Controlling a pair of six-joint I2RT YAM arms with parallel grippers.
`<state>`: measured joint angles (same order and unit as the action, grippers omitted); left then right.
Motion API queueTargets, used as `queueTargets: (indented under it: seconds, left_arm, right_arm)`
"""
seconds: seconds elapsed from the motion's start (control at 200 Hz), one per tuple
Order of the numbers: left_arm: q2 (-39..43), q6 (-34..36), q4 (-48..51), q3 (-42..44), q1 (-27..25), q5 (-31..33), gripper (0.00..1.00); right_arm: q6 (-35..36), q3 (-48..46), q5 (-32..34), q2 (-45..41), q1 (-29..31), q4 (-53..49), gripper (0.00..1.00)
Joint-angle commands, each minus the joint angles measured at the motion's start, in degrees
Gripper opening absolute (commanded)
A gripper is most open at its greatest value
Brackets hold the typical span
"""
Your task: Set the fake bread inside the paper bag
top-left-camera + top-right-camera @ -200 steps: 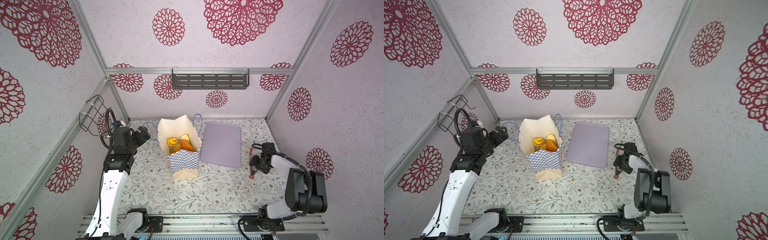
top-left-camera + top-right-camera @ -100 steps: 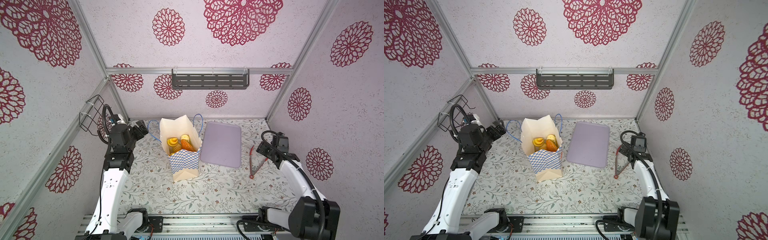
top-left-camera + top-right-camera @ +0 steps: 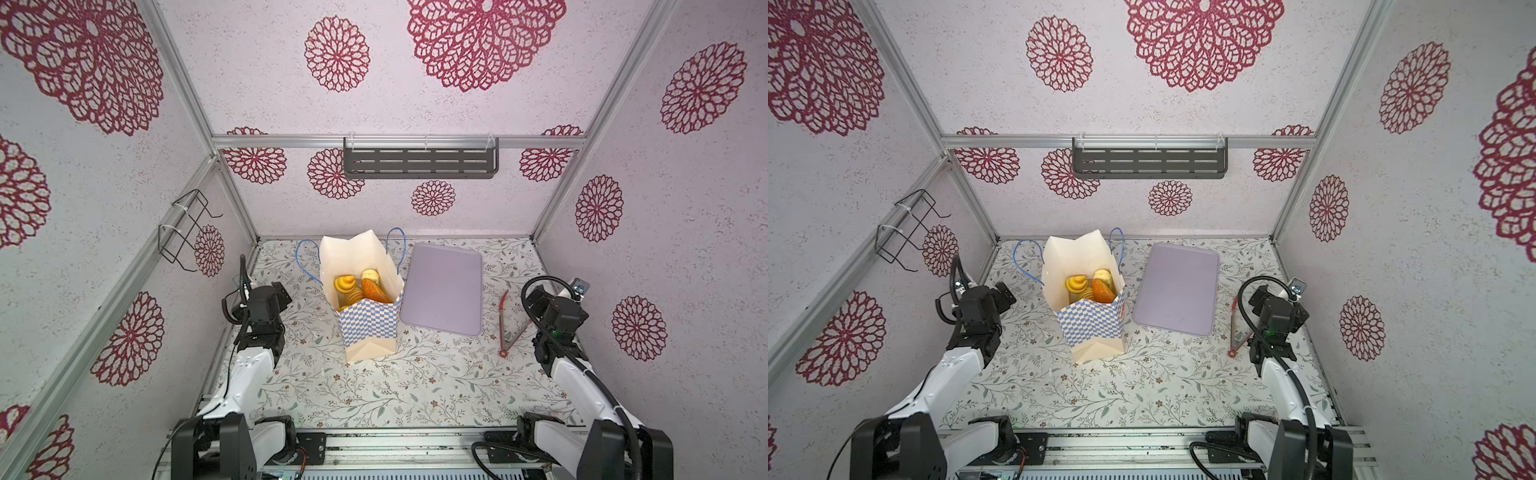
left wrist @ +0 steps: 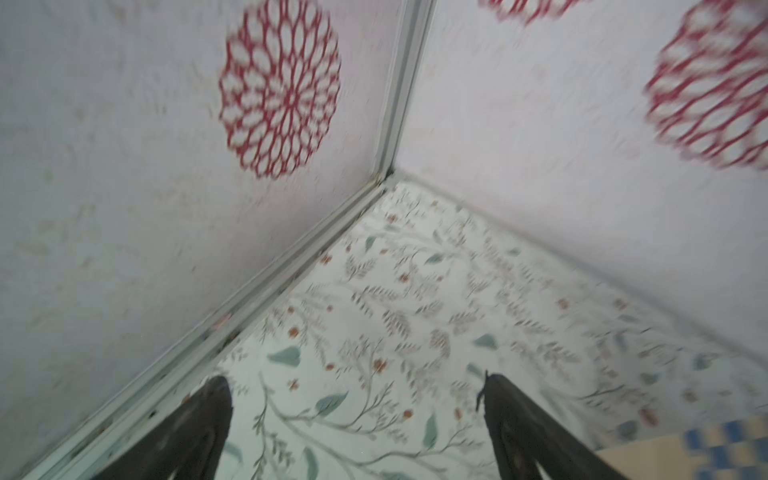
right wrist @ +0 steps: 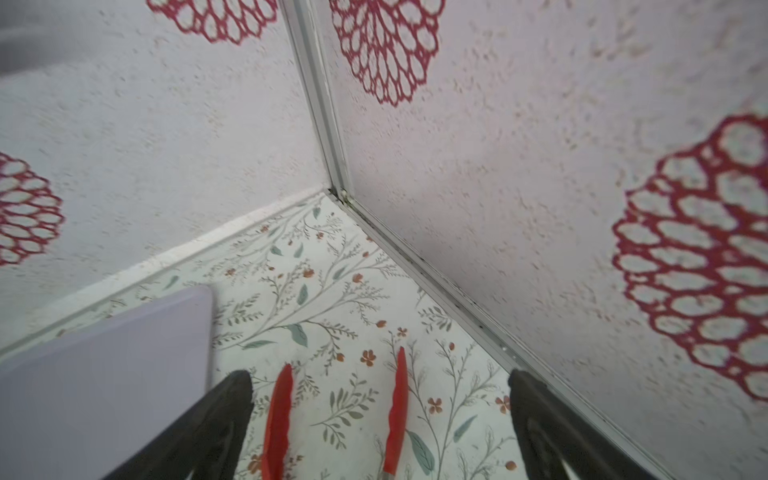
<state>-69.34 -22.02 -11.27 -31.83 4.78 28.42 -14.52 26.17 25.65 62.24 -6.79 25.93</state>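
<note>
Both left tool (image 4: 353, 380) and right tool (image 5: 380, 374) gape empty, with seemingly four fake bread (image 3: 361, 286) in paper bag (image 3: 368, 328).

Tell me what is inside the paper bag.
Both top views show fake bread inside the paper bag: a yellow swirl bun, a pale bun, an orange-brown loaf and a ridged pastry. The bag's chequered front wall hides anything lying lower.

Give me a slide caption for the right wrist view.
Open right gripper framing red tongs on the floral table, lilac tray nearby.
</note>
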Motion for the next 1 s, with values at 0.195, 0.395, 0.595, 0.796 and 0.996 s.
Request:
queueTargets:
  seconds: [0.195,0.395,0.595,0.796,0.996]
  left_arm:
    - [-13.71,5.41,-13.17,-1.33,-0.67,4.92,0.97]
    - [-17.46,11.08,-29.23,3.09,-0.74,0.78,0.97]
    - [-20.98,13.9,-49.0,11.27,-0.71,-3.71,0.97]
    - [-20.12,12.79,-41.57,8.59,-0.29,-4.07,0.97]
    - [-19.97,12.68,-41.27,8.47,-0.29,-4.09,0.97]
  right_arm:
    - [3.59,-11.27,10.09,10.2,4.84,21.01,0.99]
    - [5.05,-8.62,5.16,16.35,7.47,26.53,0.99]
    - [7.93,-8.41,1.31,17.35,9.07,28.41,0.99]
    - [3.62,-13.22,-0.06,11.28,9.16,28.0,0.99]
    - [5.54,-14.15,-1.26,10.23,8.89,28.66,0.99]
